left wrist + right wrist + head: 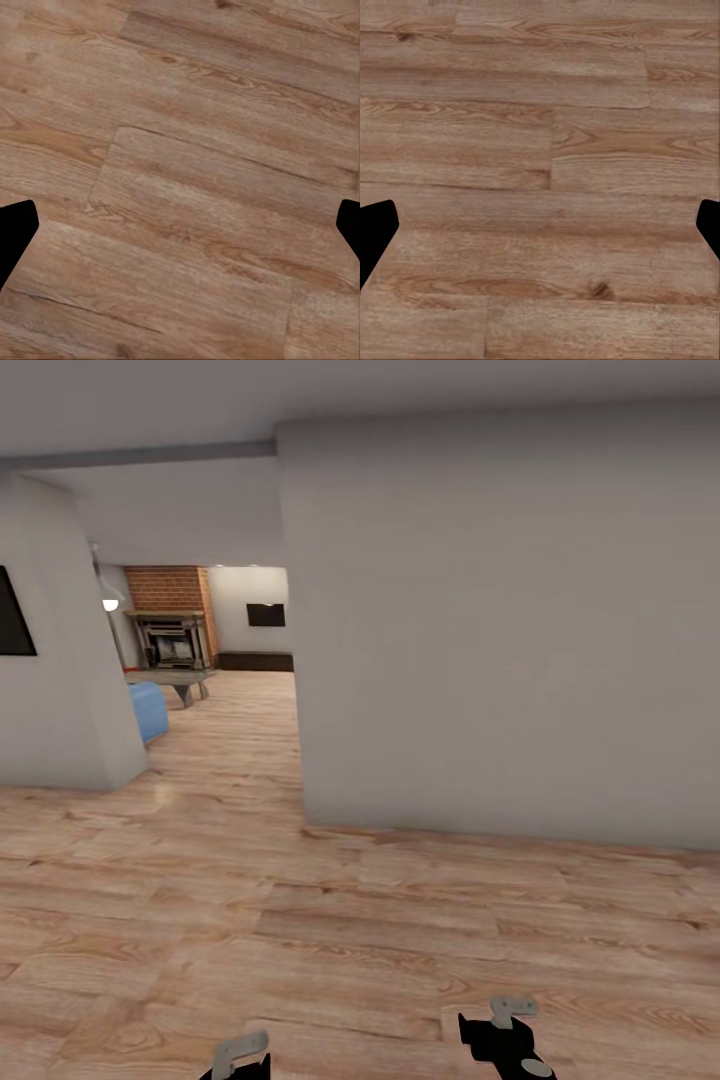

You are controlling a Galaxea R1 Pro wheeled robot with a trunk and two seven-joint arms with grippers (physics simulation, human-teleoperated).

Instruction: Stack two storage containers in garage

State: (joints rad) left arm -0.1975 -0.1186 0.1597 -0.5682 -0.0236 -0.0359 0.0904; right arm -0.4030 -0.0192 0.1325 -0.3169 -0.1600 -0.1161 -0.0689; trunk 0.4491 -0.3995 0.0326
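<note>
Containers: none were seen; handling could not be judged.
Grippers: left gripper [180,225] and right gripper [540,225] were spread, empty.
Fireplace [172,640]: perhaps the living room.

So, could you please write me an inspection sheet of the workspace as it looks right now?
Surface: light wood-plank floor, bare in front of the robot.
Job's things: nothing seen; no bins in the pictures.
Clutter: nothing seen on the near floor.
Pincers: left pincer open, fingertips wide apart over bare planks, holding nothing; right pincer the same.
Cables: nothing seen.
Surroundings: a white wall stands close ahead; to its left an opening leads to a room with a fireplace under red brick, a low table and a blue seat. A dark panel hangs on the left wall.
</note>
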